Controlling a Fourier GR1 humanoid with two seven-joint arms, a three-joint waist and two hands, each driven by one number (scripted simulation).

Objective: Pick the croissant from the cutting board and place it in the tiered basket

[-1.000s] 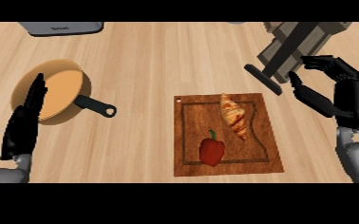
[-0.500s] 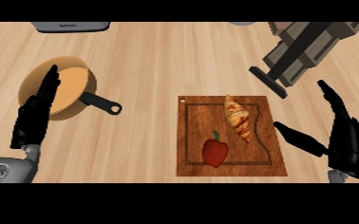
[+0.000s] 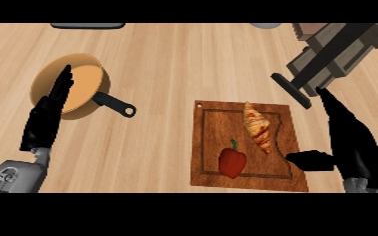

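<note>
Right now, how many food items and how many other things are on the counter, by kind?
Food: 2, golden-brown croissant and red bell pepper
Boards: 1, brown wooden cutting board
Pans: 1, tan frying pan
Baskets: 1, grey tiered basket
Total: 5

Light wooden counter top (image 3: pixel 170 65) with lengthwise grain, filling the frame. At centre left lies a round tan frying pan (image 3: pixel 74 87), its short black handle pointing toward the lower right. At lower right lies a rectangular dark-brown wooden cutting board (image 3: pixel 210 140) with a grooved border. At upper right stands a grey tiered basket (image 3: pixel 336 55), its dark base bar resting on the counter just above the board's upper right corner. A flat grey object (image 3: pixel 88 26) is cut off by the top edge at upper left.
</note>
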